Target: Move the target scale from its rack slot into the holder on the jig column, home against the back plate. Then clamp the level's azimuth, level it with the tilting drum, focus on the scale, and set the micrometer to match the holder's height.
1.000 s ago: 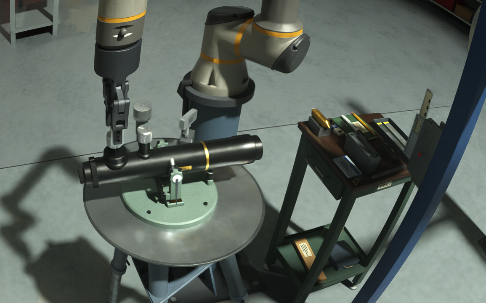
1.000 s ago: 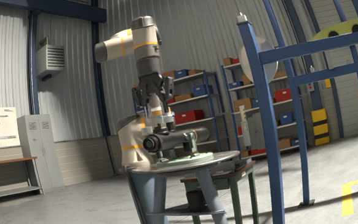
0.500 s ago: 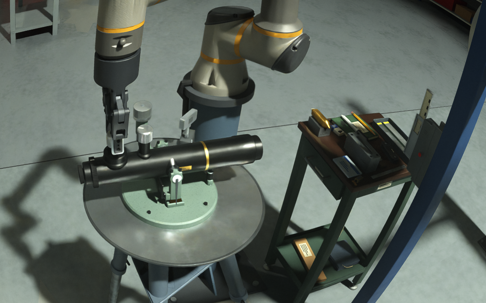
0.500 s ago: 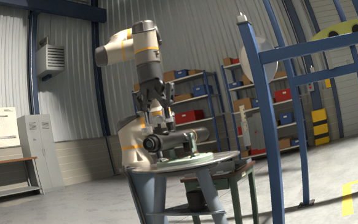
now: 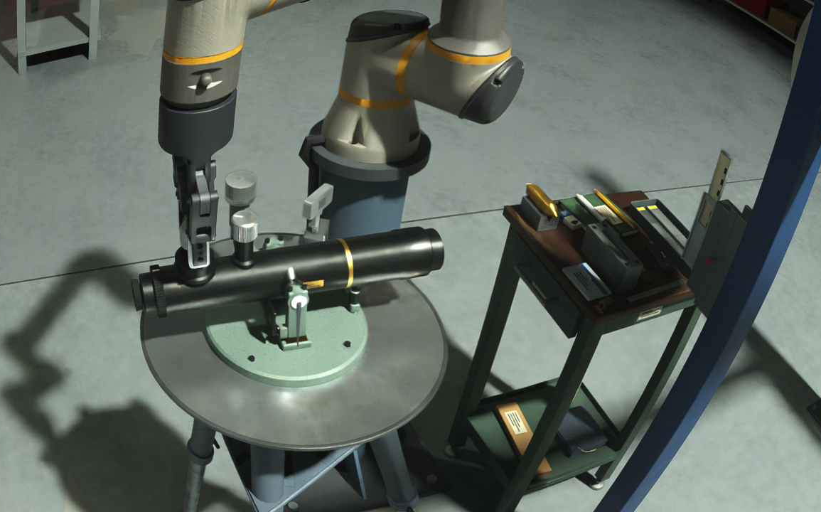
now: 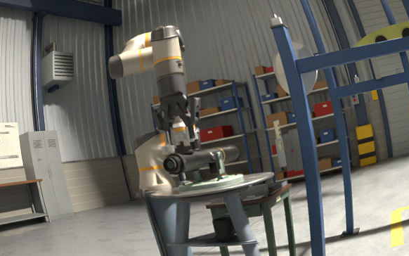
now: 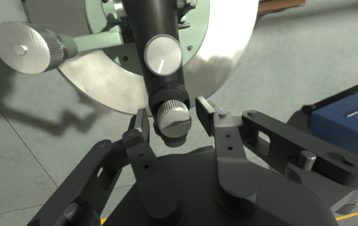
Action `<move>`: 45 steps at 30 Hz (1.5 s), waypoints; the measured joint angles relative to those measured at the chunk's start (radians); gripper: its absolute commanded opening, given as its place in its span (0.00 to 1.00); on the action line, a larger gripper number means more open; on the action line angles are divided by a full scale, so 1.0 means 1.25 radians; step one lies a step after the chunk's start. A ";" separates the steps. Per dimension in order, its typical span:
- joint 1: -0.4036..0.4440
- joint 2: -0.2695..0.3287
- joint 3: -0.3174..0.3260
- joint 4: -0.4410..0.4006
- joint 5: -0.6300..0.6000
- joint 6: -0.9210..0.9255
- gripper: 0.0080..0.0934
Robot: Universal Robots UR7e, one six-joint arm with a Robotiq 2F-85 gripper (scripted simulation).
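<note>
My gripper (image 7: 173,118) (image 5: 197,251) (image 6: 184,142) hangs straight down over the eyepiece end of the black level telescope (image 5: 286,267), open around the small knurled knob (image 7: 174,121) on top of the tube and holding nothing. A larger knurled knob (image 7: 163,54) (image 5: 245,226) stands further along the tube. A big drum knob (image 7: 27,47) (image 5: 241,186) sticks out on a green arm at the side. The level sits on a green base (image 5: 286,341) on a round steel table (image 5: 292,376). The target scale (image 5: 715,191) stands upright in the holder on the grey jig column (image 5: 719,248) at the right.
The robot's own base (image 5: 369,172) rises right behind the steel table. A green cart (image 5: 598,255) with tools and a rack stands to the right. A blue frame beam (image 5: 738,267) crosses in front of the column.
</note>
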 measured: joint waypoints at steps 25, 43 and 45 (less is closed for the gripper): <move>0.000 0.000 0.000 0.000 0.000 0.000 0.18; 0.000 0.000 0.000 0.000 0.000 0.004 0.00; 0.000 0.000 0.000 0.000 0.000 0.016 0.00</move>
